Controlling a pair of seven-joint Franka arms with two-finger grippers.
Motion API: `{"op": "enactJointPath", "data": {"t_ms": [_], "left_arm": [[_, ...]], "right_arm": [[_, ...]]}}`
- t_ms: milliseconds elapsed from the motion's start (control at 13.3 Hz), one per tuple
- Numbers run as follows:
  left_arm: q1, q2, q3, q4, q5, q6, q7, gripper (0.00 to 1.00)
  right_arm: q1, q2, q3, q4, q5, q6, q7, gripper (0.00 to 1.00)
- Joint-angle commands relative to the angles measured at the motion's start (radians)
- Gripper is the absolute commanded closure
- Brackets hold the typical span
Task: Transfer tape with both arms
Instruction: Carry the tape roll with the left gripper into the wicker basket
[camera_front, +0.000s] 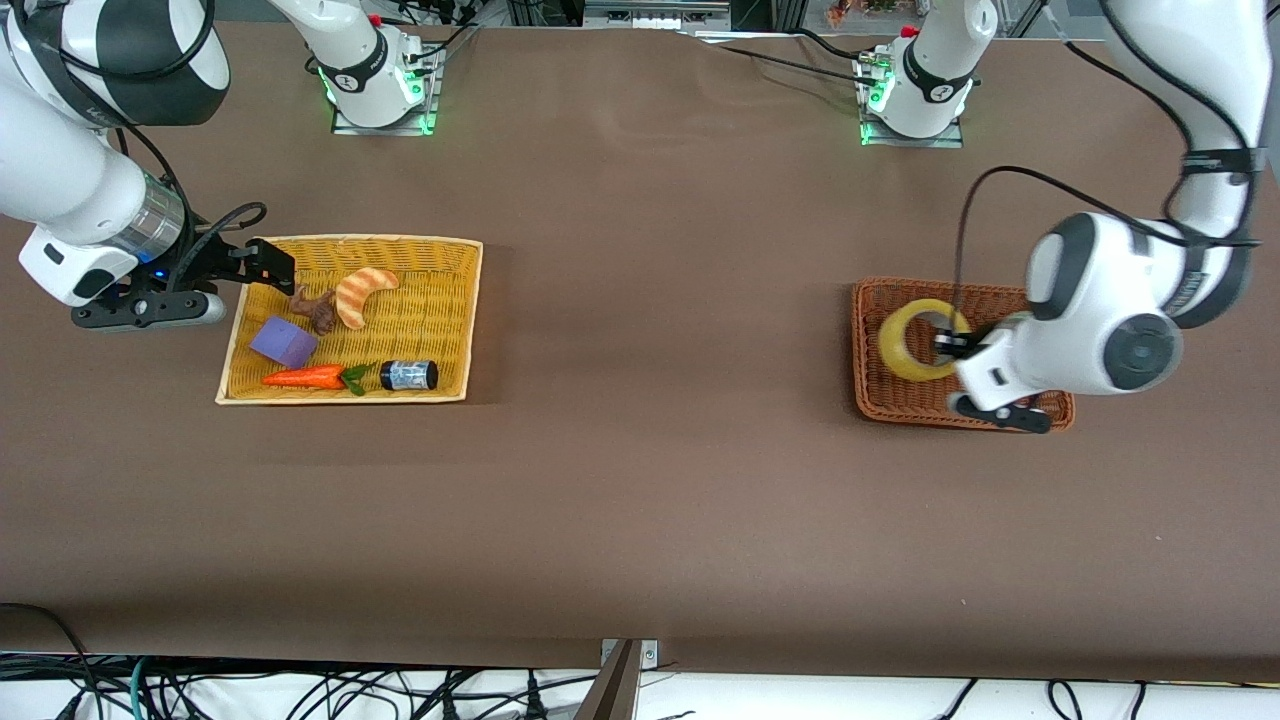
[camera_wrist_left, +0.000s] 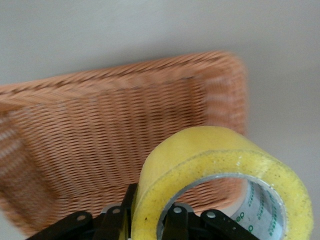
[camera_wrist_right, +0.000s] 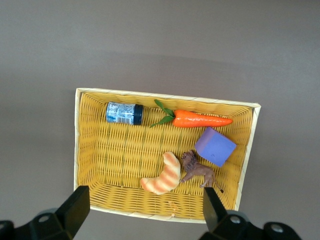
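The tape (camera_front: 908, 342), a yellowish ring, is held up over the brown wicker basket (camera_front: 880, 395) at the left arm's end of the table. My left gripper (camera_front: 950, 345) is shut on the ring's wall. In the left wrist view one finger (camera_wrist_left: 120, 212) is outside the tape (camera_wrist_left: 220, 165) and the other is inside the hole, with the brown basket (camera_wrist_left: 100, 135) below. My right gripper (camera_front: 262, 262) is open and empty over the edge of the yellow basket (camera_front: 350, 241) at the right arm's end; in the right wrist view the gripper (camera_wrist_right: 145, 215) hangs over the yellow basket's rim (camera_wrist_right: 165, 97).
The yellow basket holds a croissant (camera_front: 362, 293), a brown toy animal (camera_front: 318, 310), a purple block (camera_front: 284, 341), a carrot (camera_front: 305, 377) and a small dark bottle (camera_front: 409, 375). Brown tabletop lies between the two baskets.
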Motion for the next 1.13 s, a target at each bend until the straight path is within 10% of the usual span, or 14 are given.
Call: {"op": "enactJointPath", "data": {"t_ms": [0,226,603,754,1055], "left_arm": [[0.056,-0.006,-0.021,-0.106,0.079,0.111,0.125,1.0],[0.066,-0.016,-0.021,-0.28,0.087,0.355,0.135,1.0],[0.066,0.004,-0.021,-0.297,0.087,0.394,0.127,0.94],[0.066,-0.005,-0.021,-0.291,0.088,0.385,0.147,0.05],[0.066,-0.064,-0.026,-0.185,0.082,0.215,0.179,0.0]], "right_arm": [[-0.005,-0.033,0.002,-0.033,0.014,-0.003,-0.01,0.0],[-0.005,-0.051,0.002,-0.069,0.014,0.021,-0.01,0.0],[-0.005,-0.065,0.002,-0.089,0.014,0.032,-0.01,0.0],[-0.005,-0.067,0.002,-0.091,0.014,0.034,-0.01,0.0],[-0.005,-0.068,0.002,-0.093,0.014,0.034,-0.011,0.0]]}}
